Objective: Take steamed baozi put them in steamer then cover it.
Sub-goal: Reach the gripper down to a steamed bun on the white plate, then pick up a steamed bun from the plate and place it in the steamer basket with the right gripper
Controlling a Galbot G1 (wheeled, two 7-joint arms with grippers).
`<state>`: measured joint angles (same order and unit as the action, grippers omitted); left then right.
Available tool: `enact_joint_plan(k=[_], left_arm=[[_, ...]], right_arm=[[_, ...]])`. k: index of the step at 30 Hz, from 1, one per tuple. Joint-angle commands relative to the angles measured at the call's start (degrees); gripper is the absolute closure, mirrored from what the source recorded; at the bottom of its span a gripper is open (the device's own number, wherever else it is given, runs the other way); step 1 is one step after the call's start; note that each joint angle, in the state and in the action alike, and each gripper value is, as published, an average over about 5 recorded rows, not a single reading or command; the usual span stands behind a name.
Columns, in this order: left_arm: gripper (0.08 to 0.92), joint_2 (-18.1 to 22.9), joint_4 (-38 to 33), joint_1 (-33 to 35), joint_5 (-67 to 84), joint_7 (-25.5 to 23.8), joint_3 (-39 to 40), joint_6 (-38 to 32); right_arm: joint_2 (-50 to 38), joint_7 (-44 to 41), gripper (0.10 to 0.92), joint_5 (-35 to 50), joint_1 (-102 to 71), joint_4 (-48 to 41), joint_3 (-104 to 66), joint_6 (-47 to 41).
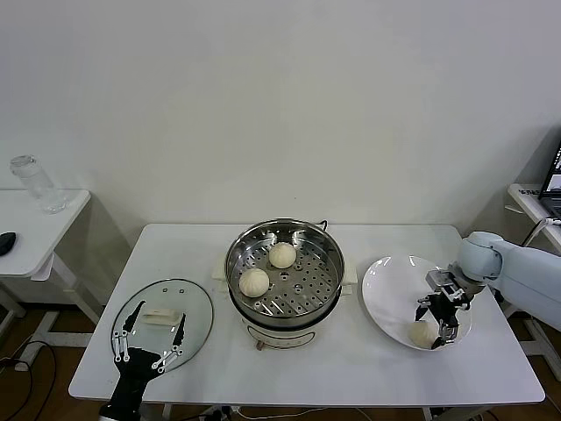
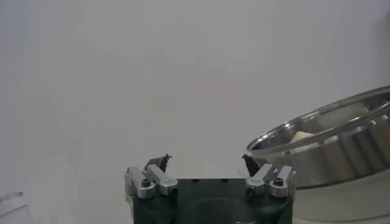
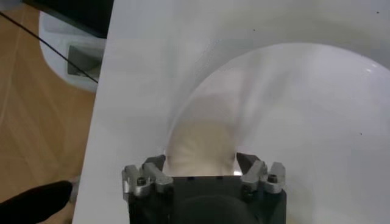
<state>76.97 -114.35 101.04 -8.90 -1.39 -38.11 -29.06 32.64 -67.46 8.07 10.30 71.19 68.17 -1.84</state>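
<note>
One steamed baozi [image 1: 423,332] lies on the white plate [image 1: 386,285], directly between the fingers of the right pincer [image 1: 441,326], whose jaws bracket the bun nearly wide open; whether they already press it cannot be told. Two more buns [image 1: 267,268] sit in the steamer [image 1: 283,267], off to the pincer's side across the counter [image 1: 351,368]. The cover [image 1: 163,322] lies beyond the steamer, under the wide-open left pincer [image 1: 149,348]. The soft dough could dent under a hard squeeze, or slip on lifting from a shallow, off-centre hold.
</note>
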Motion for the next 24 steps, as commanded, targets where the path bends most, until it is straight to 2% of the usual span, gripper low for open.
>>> enact_joint_plan(k=[1, 10, 16, 24], left_arm=[[0.177, -0.08, 0.10, -0.01, 0.06, 0.03, -0.07, -0.02], [0.177, -0.30, -0.03, -0.43, 0.08, 0.05, 0.42, 0.13], [0.177, -0.49, -0.36, -0.54, 0.08, 0.04, 0.61, 0.21], [0.177, -0.57, -0.89, -0.32, 0.12, 0.06, 0.47, 0.09]], right_arm=[[0.15, -0.17, 0.305, 0.53, 0.68, 0.19, 0.03, 0.11], [1.17, -2.04, 0.331, 3.31, 14.53, 4.51, 2.77, 2.06], [8.64, -2.37, 0.327, 7.15, 32.06, 7.25, 9.50, 6.86], [20.42, -1.64, 0.321, 5.62, 40.24, 10.00, 8.63, 19.31]])
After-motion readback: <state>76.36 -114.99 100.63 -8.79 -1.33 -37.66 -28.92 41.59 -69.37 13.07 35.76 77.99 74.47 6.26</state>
